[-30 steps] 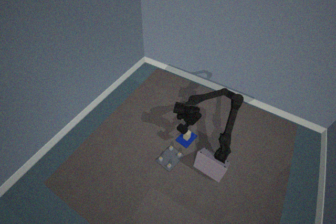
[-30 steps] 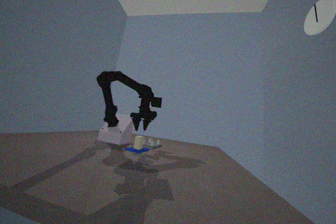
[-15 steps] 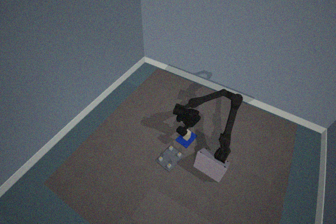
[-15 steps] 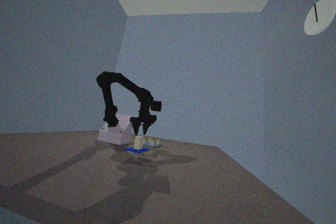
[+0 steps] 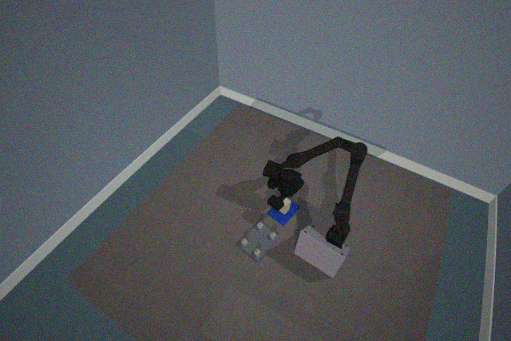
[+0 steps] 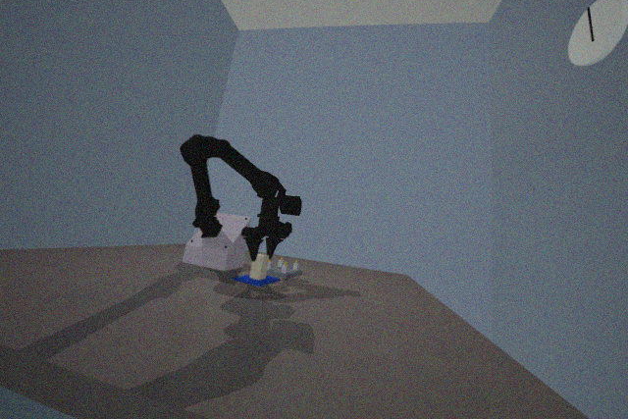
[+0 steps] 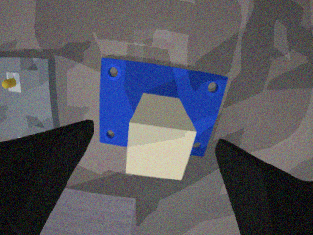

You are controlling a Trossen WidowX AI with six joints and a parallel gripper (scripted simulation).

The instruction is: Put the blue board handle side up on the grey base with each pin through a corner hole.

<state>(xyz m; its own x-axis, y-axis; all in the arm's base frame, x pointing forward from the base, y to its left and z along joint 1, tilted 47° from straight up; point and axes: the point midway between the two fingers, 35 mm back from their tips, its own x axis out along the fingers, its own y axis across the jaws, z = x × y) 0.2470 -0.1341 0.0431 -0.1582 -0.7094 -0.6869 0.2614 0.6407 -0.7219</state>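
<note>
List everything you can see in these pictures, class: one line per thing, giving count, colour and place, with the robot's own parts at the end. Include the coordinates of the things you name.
board (image 5: 277, 216) (image 6: 246, 280) (image 7: 152, 78): one, blue, flat beside the base
handle (image 5: 285, 206) (image 6: 258, 266) (image 7: 160, 151): one, cream, on the board
base (image 5: 259, 241) (image 6: 292, 273) (image 7: 31, 110): one, grey, beside the board
posts: four, whitish, on the base
pins: four, gold, on the posts
block (image 5: 319, 252) (image 6: 213, 252) (image 7: 98, 212): one, pinkish, under the arm
disc (image 6: 601, 31): one, pale with black line, on the wall
arm (image 5: 350, 180) (image 6: 201, 181): one, black, on the block
fingers: two, black, open above the board

Blue-grey walls (image 5: 362, 48) (image 6: 365, 125) with pale skirting (image 5: 421, 169) enclose a dim brown surface (image 5: 198, 246) (image 6: 385, 343).
</note>
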